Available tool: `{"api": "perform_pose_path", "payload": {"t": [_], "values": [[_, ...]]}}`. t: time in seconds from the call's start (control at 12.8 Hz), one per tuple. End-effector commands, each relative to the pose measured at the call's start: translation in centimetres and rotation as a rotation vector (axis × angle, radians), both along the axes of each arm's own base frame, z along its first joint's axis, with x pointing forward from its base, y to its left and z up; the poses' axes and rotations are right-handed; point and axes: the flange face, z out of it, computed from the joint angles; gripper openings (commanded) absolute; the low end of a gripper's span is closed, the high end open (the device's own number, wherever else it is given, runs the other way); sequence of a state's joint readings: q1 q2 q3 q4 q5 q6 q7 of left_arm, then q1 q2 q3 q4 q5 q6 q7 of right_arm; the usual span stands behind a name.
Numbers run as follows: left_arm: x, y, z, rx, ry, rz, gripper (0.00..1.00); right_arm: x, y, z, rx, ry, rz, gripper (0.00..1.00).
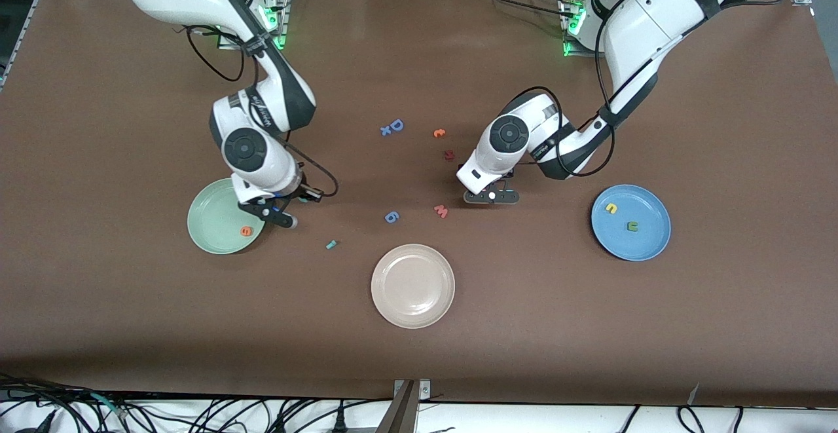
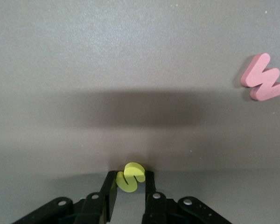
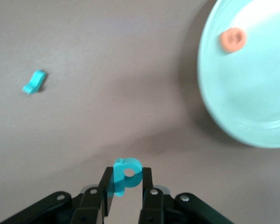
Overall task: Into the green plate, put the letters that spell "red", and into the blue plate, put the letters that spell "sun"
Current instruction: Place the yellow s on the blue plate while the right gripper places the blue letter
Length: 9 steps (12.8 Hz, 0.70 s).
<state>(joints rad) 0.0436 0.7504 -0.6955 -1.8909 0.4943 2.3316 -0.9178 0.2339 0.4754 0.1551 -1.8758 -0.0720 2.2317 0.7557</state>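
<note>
My left gripper [image 1: 491,197] [image 2: 130,176] is down at the table and shut on the yellow "s" [image 2: 130,178], beside the pink "w" [image 2: 264,78]. My right gripper [image 1: 287,220] [image 3: 127,173] is shut on the teal "d" [image 3: 127,177], over the table just off the rim of the green plate [image 1: 209,217] [image 3: 252,98]. The orange "e" [image 1: 245,230] [image 3: 233,39] lies in that plate. The small teal "r" [image 1: 331,244] [image 3: 34,82] lies on the table between the green and beige plates. In the blue plate [image 1: 648,213] lie a yellow "n" [image 1: 611,208] and an olive-green "u" [image 1: 632,226].
A beige plate [image 1: 412,302] sits nearest the front camera at mid-table. Loose letters lie mid-table: pink "w" [image 1: 441,211], blue "6" [image 1: 391,217], dark red "R" [image 1: 449,154], another orange letter [image 1: 439,133], blue "D" [image 1: 395,125].
</note>
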Motion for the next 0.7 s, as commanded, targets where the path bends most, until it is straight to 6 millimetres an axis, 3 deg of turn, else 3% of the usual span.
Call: {"api": "perform_pose_path", "payload": {"t": [0.0, 0.16, 0.31, 0.55, 0.62], "values": [[1.4, 1.0, 2.5, 0.047, -0.050, -0.006, 0.10, 0.9, -4.6, 1.4, -0.019, 0.023, 0.085, 0.15], [2.9, 2.0, 3.9, 0.069, -0.039, -0.062, 0.10, 1.8, -8.0, 1.3, -0.021, 0.028, 0.137, 0.15], [5.0, 4.5, 5.1, 0.075, -0.019, -0.119, 0.10, 2.4, -10.6, 1.2, -0.027, 0.030, 0.177, 0.15], [8.2, 11.2, 6.8, 0.027, 0.008, -0.237, 0.11, 3.0, -13.9, 0.4, -0.063, 0.035, 0.230, 0.16], [9.2, 14.2, 7.1, 0.008, 0.015, -0.272, 0.11, 3.0, -13.9, 0.4, -0.062, 0.034, 0.235, 0.35]]}}
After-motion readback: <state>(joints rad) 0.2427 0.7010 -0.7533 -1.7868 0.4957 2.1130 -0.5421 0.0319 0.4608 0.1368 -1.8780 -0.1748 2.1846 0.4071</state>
